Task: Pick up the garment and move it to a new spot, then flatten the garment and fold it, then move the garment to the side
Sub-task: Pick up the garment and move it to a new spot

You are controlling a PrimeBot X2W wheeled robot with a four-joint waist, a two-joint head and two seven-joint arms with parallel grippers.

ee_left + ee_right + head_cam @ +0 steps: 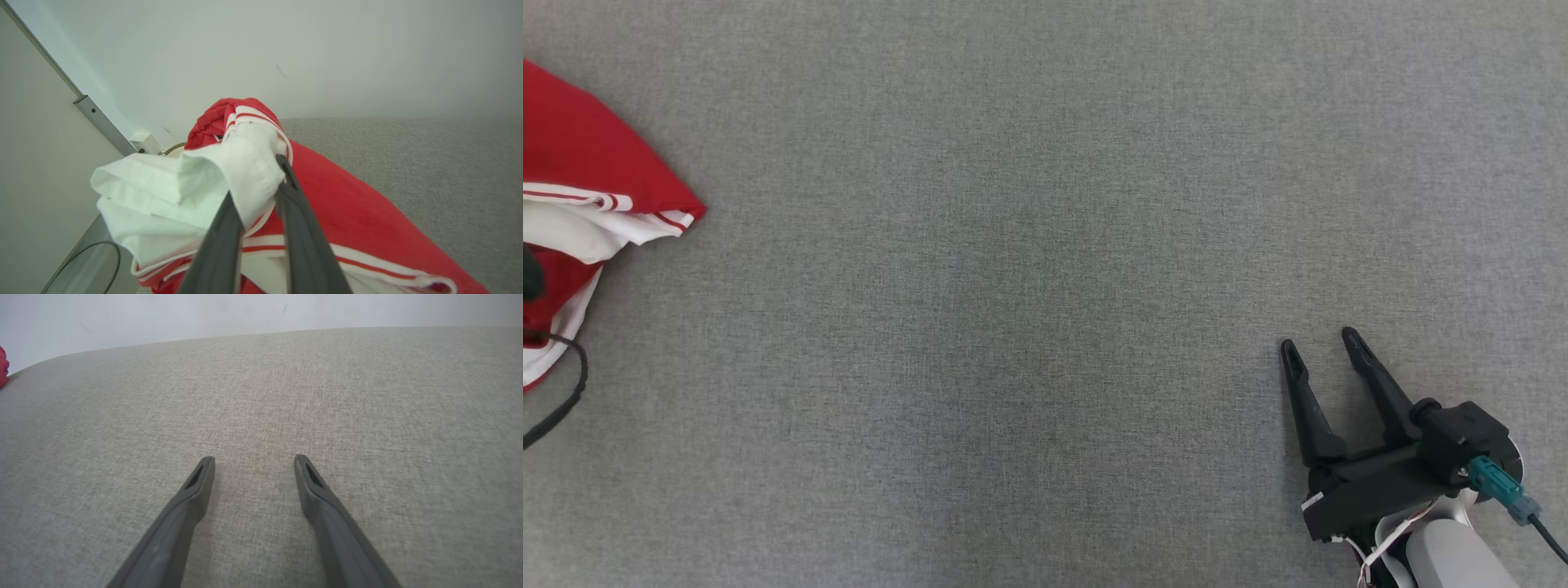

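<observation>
From where I stand, the red and white cloth garment [347,212] looks soft and matt, and its white part is finely textured. The grey woven fabric surface [1013,286] looks coarse and dull. The right gripper [1319,340] has smooth, matt, dark plastic-looking fingers [322,498]. The teal connector [1494,482] looks like plastic with a slight sheen. The grey strip [102,122] on the smooth pale wall [327,49] looks like metal.

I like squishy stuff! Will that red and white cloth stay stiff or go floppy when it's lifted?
Probably floppy: the garment lies in soft bunched folds, its white part draping around the left gripper. It looks like thin cloth, so likely light. It may sag and unfold when raised.
</observation>
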